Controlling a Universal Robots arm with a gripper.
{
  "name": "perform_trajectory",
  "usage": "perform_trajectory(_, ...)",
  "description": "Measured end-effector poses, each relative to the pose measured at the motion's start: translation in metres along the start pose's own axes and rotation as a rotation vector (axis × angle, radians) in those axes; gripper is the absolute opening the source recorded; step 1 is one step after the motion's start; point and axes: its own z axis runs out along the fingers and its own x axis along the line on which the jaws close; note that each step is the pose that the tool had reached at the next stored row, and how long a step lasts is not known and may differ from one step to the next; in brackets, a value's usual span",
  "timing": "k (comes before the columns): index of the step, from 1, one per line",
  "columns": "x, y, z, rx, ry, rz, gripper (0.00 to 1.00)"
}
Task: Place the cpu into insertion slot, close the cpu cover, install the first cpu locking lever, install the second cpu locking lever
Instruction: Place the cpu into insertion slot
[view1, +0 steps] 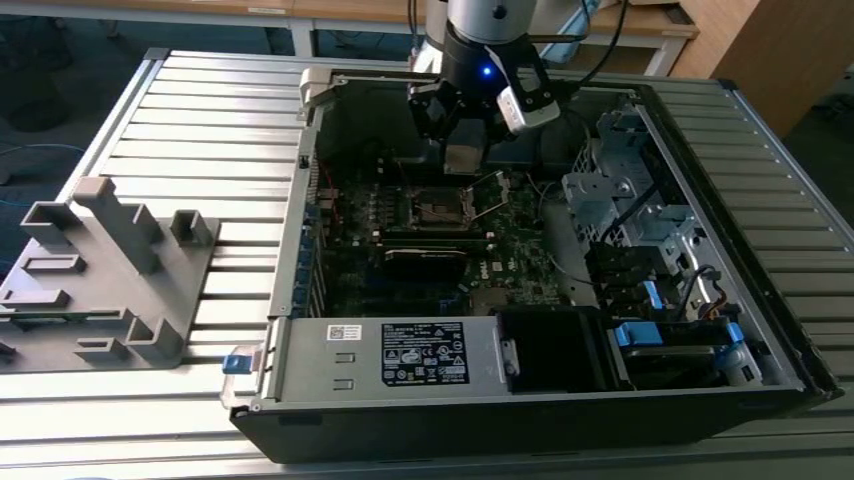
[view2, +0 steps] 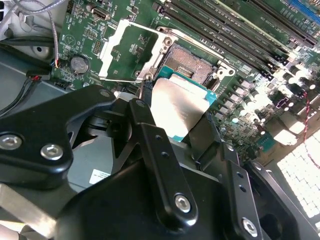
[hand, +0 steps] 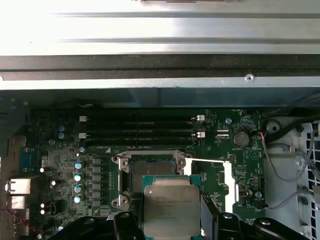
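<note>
My gripper (view1: 463, 150) hangs inside the open computer case, just above the motherboard, and is shut on the cpu (view2: 175, 102), a flat square chip with a silver-tan top on a green edge. In both wrist views the black fingers (view2: 147, 120) clamp the cpu (hand: 169, 205) by two opposite sides. The insertion slot (hand: 147, 172) lies bare just beyond the chip, its contact field showing (view2: 192, 62). The cpu cover (view2: 131, 47), a silver frame with an open window, is swung open beside the slot (hand: 212, 177). The cpu is above the board and not touching the slot.
Dark memory slots (hand: 140, 127) run beside the socket, near the case wall (hand: 160, 85). A coin battery (hand: 241, 138) and loose wires (hand: 285, 165) sit past the cover. The labelled power supply (view1: 420, 355), drive cage (view1: 627, 200) and a grey fixture (view1: 100, 280) at the exterior view's left surround the area.
</note>
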Motion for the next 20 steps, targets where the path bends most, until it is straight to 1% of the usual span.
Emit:
perform_trajectory(5,0.0,0.0,0.0008,-0.0005,-0.0002,0.0,0.54)
perform_trajectory(13,0.0001,-0.0012,0.0144,-0.0001,-0.0001,0.0,0.54)
perform_trajectory(20,0.0001,-0.0012,0.0154,-0.0003,-0.0001,0.0,0.54)
